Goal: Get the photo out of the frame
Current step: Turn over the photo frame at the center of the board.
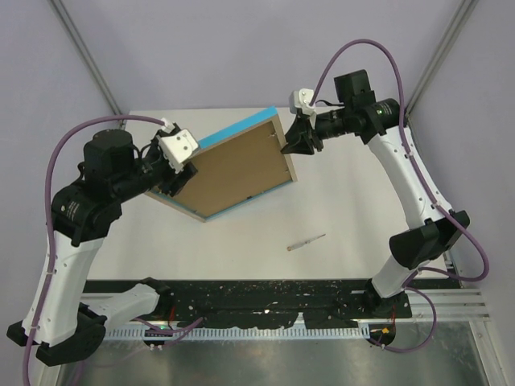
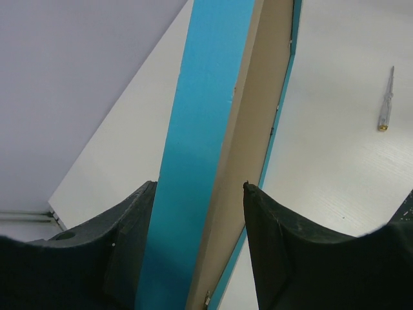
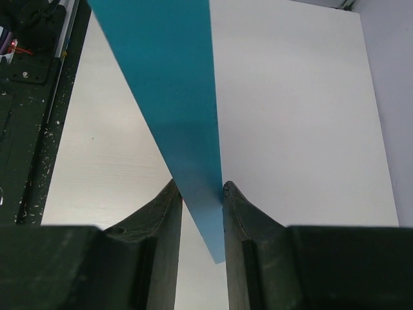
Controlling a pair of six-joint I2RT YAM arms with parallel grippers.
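- Hanging tilted over the white table [image 1: 362, 217], the frame [image 1: 237, 131] is seen between the two arms, its back turned up to the overhead camera.
- A bright light-blue outer band is shown along its far edge; a pale wood-coloured rim is seen round a plain brown backing board [image 1: 233, 167].
- Its right side is pinched by the right gripper [image 3: 202, 187], both fingers pressed narrowly against the blue edge.
- Its left corner is straddled by the left gripper [image 2: 200, 187], jaws set wider; whether they press on the frame cannot be told.
- A small screwdriver [image 1: 306, 241] is seen lying on the table, well apart from the frame.
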